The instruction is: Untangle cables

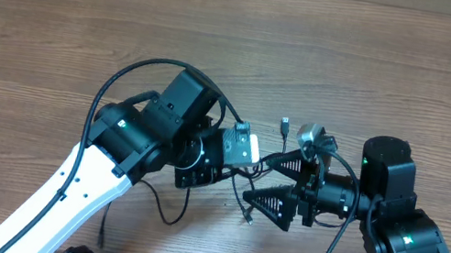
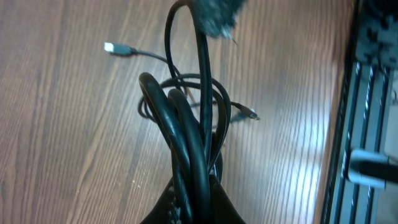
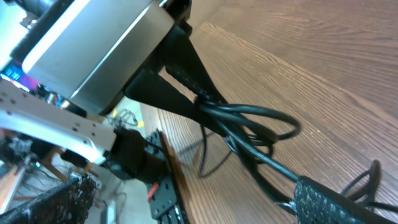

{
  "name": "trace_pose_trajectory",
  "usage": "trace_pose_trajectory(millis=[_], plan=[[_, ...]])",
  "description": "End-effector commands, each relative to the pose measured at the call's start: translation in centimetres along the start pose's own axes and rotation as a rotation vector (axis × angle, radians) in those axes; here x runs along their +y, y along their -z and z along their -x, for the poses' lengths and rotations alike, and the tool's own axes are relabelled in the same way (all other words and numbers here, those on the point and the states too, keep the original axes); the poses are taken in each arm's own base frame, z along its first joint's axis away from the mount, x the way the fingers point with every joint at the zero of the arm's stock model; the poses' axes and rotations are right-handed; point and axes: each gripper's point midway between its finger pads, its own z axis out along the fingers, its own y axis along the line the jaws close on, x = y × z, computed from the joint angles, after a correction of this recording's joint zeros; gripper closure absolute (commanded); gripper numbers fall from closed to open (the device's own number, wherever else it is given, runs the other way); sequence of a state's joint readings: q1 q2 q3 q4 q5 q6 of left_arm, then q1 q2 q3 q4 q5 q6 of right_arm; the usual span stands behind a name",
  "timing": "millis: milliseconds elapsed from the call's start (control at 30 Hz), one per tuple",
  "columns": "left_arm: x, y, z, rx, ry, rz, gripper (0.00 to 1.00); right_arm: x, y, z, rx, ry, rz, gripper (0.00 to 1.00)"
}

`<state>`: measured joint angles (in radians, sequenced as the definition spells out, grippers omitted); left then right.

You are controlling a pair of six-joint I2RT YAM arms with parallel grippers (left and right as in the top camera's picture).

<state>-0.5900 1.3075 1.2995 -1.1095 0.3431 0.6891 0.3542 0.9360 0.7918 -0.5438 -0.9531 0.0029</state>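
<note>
Left gripper [image 2: 193,205]: I see it pressed together on the cables [image 2: 186,130], pinching the bunch where several strands cross.
Right gripper [image 1: 264,182]: spread wide, with nothing clamped in it. It faces the left gripper, and the bunch sits between its two fingers [image 3: 329,199].
Cables, main bunch: in my left wrist view the bunch rises out of the left gripper as a tight bundle of black loops. It is lifted off the table [image 1: 359,57] at the pinch. The looser loops fan out just past the pinch.
Cables, taut strand: in the right wrist view one strand runs straight from the bunch to the edge of a right finger. I can't tell whether it presses on that finger or only passes it.
Plug [image 2: 112,48]: silver-tipped, hanging in the air above the wood, off to one side of the bunch with its cord curving back into it.
Second plug [image 2: 250,114]: small, sticking out on the other side of the bunch, close to the loops. I can't tell whether it touches the wood.
Trailing cord [image 1: 162,211]: from overhead, I see a thin loop hanging in the air under the left arm, near the front edge.
Arms: both reach toward the middle of the table, and their grippers nearly meet there.
</note>
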Motion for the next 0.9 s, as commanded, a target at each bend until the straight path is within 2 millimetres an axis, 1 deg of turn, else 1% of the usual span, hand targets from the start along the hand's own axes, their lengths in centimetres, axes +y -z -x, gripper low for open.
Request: trace_pose_trajectory(millis=[0, 100, 200, 333, 433, 467, 533, 600, 633, 667, 700, 767, 800, 833, 867], plan=[[-0.8, 0.2, 0.0, 0.007, -0.116, -0.028, 0.96, 0.2, 0.2, -0.2, 0.008, 0.194, -0.007, 0.0], [-2.0, 0.3, 0.6, -0.036, -0.161, -0.088, 0.96, -0.4, 0.2, -0.3, 0.017, 0.284, -0.044, 0.0], [-3.3, 0.6, 2.1, -0.133, -0.217, -0.161, 0.96, -0.6, 0.2, -0.2, 0.017, 0.36, -0.054, 0.0], [-4.8, 1.3, 4.4, -0.274, -0.293, -0.236, 0.96, -0.5, 0.2, -0.2, 0.015, 0.366, -0.051, 0.0], [-5.1, 1.7, 5.4, -0.339, -0.325, -0.254, 0.96, 0.1, 0.2, -0.2, 0.01, 0.367, -0.015, 0.0], [-5.0, 1.7, 5.6, -0.346, -0.329, -0.25, 0.96, 0.5, 0.2, -0.2, 0.008, 0.367, 0.007, 0.02], [-4.9, 1.7, 5.8, -0.354, -0.336, -0.241, 0.96, 1.6, 0.2, -0.4, 0.002, 0.363, 0.075, 0.24], [-4.7, 1.8, 6.0, -0.362, -0.339, -0.235, 0.96, 2.2, 0.3, -0.6, 0.003, 0.35, 0.11, 0.57], [-4.6, 1.8, 6.2, -0.367, -0.331, -0.233, 0.96, 2.3, 0.3, -0.7, 0.006, 0.344, 0.118, 0.79], [-4.5, 1.8, 6.4, -0.372, -0.322, -0.228, 0.96, 2.4, 0.3, -0.8, 0.009, 0.338, 0.121, 0.9], [-4.3, 1.9, 6.7, -0.379, -0.309, -0.221, 0.96, 2.4, 0.3, -1.0, 0.016, 0.327, 0.121, 0.96], [-4.0, 1.9, 6.9, -0.384, -0.287, -0.211, 0.96, 2.4, 0.3, -1.2, 0.022, 0.316, 0.122, 0.96], [-3.8, 1.9, 7.0, -0.387, -0.273, -0.207, 0.82, 2.4, 0.3, -1.3, 0.026, 0.311, 0.122, 0.96], [-3.8, 1.9, 7.1, -0.387, -0.265, -0.207, 0.75, 2.3, 0.3, -1.3, 0.026, 0.309, 0.122, 0.96], [-3.8, 1.9, 7.0, -0.386, -0.261, -0.208, 0.73, 2.3, 0.3, -1.3, 0.027, 0.309, 0.122, 0.96]])
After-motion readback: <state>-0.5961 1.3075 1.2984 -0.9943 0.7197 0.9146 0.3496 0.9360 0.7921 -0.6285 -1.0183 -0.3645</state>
